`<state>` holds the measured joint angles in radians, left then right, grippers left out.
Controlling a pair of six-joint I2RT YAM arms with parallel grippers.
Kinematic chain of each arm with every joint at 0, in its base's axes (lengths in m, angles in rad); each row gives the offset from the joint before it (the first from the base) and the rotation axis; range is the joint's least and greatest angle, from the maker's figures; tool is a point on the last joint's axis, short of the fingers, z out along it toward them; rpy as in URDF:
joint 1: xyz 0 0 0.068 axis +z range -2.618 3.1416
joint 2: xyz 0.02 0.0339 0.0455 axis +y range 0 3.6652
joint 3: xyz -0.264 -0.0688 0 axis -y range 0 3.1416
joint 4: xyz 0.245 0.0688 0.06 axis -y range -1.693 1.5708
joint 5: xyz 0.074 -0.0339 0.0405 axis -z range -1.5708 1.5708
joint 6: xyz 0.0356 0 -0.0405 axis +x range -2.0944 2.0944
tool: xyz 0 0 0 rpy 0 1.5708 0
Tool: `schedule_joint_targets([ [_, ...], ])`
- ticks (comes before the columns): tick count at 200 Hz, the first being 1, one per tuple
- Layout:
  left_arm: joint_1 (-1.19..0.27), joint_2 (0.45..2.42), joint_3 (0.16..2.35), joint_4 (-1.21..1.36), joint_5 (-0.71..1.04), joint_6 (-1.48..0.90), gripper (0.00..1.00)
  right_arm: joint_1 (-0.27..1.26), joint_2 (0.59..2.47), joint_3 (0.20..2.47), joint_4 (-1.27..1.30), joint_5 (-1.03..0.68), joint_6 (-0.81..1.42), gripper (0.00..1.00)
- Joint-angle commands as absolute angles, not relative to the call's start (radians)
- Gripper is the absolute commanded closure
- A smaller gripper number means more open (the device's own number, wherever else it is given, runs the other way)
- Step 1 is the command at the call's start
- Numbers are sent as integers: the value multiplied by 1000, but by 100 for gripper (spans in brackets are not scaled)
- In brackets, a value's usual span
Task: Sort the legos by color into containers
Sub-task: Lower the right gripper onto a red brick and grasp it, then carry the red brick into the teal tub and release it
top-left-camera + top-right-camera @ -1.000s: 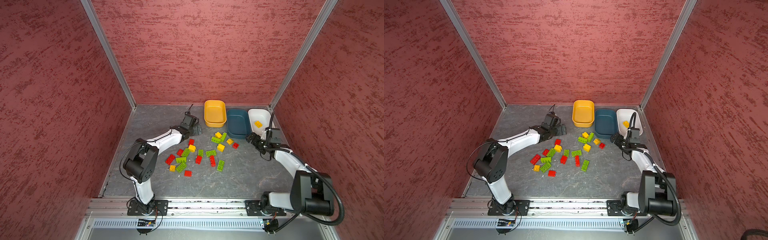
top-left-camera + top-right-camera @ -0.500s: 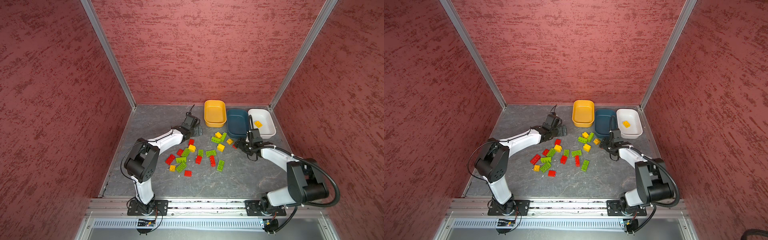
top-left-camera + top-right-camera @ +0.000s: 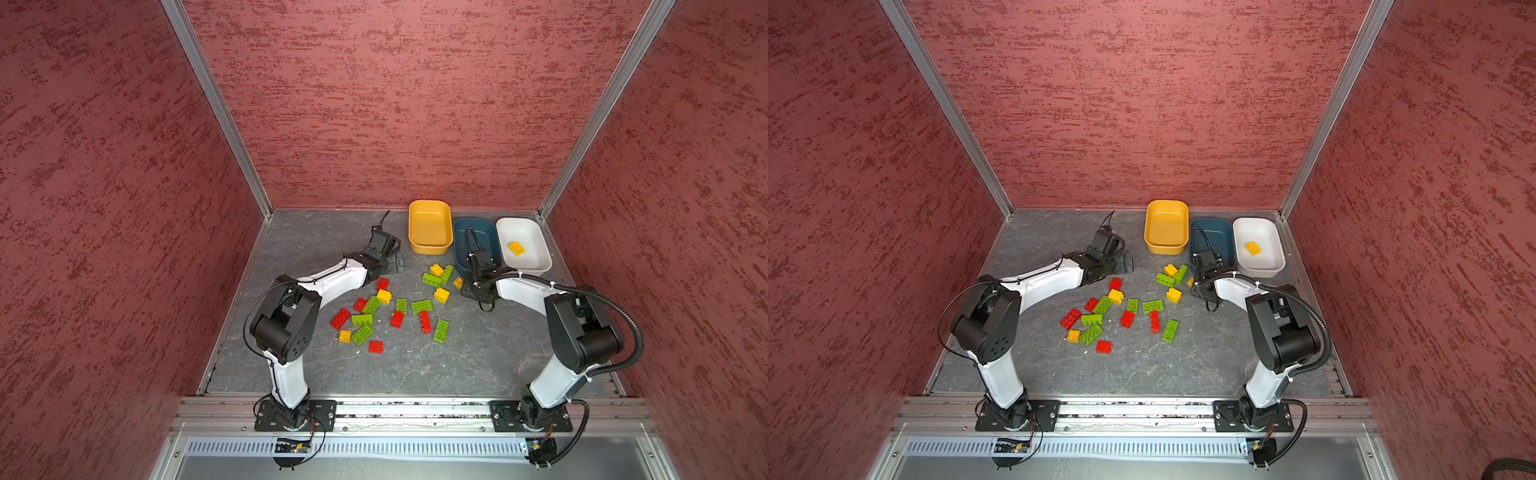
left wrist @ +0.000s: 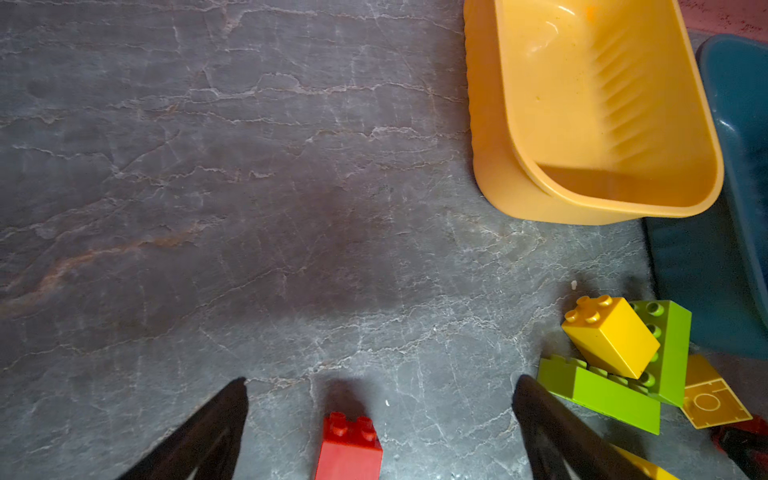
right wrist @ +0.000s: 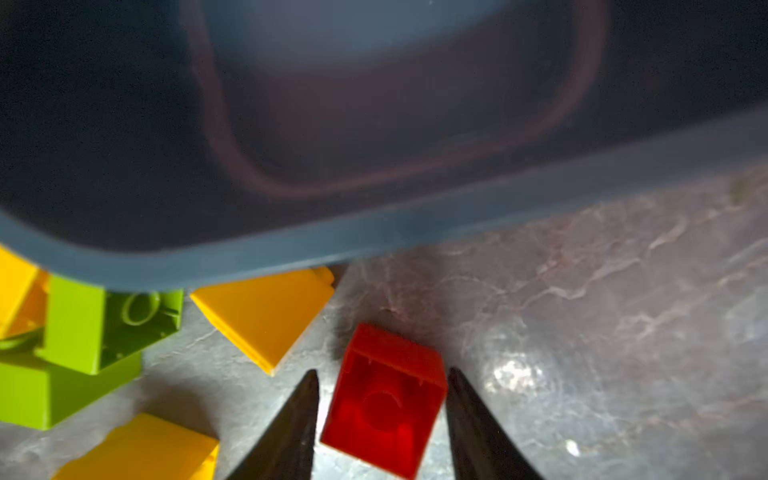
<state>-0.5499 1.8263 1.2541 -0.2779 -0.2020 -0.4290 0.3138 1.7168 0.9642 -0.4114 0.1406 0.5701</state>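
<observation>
Rough red walls (image 3: 374, 104) close 3 sides of a grey, veined, slate-look floor (image 3: 415, 365), and an aluminium rail (image 3: 415, 409) runs across the front.

At the back right, 3 tubs stand side by side, each with its long axis toward the back wall. The yellow-orange tub (image 3: 430, 224) is bare inside. The teal tub (image 3: 488, 237) is bare where it shows. The white tub (image 3: 536, 245) holds 1 yellow brick (image 3: 516, 248), lying diagonally.

The loose legos (image 3: 390, 309) are scattered mid-floor in front of the tubs. A red oblong (image 3: 424, 322) and a green oblong (image 3: 441, 331) lie roughly front to back.

The left gripper (image 4: 380, 379) is spread wide, and a second red brick (image 4: 349, 444) lies untouched below its raised fingers.

The right gripper (image 5: 382, 371), just in front of the teal tub, brackets a square red brick (image 5: 384, 399) whose hollow underside faces the wrist camera. It does not yet squeeze the brick.
</observation>
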Motion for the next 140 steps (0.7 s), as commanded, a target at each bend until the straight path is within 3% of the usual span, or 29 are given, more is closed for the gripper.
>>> schedule_joint_targets([
  [1, -549, 1824, 1262, -286, -208, -414, 0, 327, 1725, 987, -469, 231, 546, 57],
  [38, -551, 1824, 1263, -287, -202, -420, 1, 330, 1692, 961, -434, 216, 523, 69],
  [140, -645, 1753, 1263, -355, -172, -426, 0, 334, 1341, 765, -123, 25, 336, 72],
])
